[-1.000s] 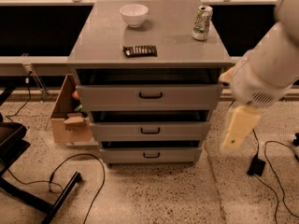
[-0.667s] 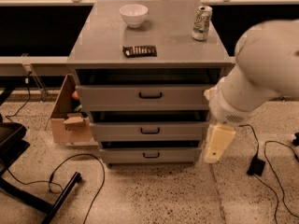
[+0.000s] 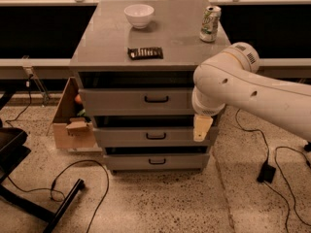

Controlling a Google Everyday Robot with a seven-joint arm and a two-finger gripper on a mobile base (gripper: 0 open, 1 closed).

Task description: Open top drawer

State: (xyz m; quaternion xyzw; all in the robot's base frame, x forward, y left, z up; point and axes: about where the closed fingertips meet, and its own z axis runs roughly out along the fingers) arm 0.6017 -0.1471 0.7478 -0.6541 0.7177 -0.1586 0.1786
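The top drawer (image 3: 136, 102) is the uppermost grey front of the cabinet, with a small black bar handle (image 3: 156, 99) at its middle. It looks shut, with a dark gap above it. My white arm (image 3: 243, 89) reaches in from the right and covers the drawer's right end. My gripper (image 3: 201, 128) is pale and hangs down from the arm's end. It is in front of the right end of the middle drawer (image 3: 146, 137), below and to the right of the top drawer's handle. It touches no handle.
On the cabinet top (image 3: 102, 42) stand a white bowl (image 3: 139, 14), a drink can (image 3: 210, 23) and a flat black object (image 3: 145, 53). A cardboard box (image 3: 73, 120) sits left of the cabinet. Cables (image 3: 73, 178), a black chair base (image 3: 34, 198) and a power adapter (image 3: 267, 172) lie on the floor.
My arm has swung left and in toward the cabinet. The gripper has moved from beside the cabinet's right side to in front of the drawers' right end. The drawers have not moved.
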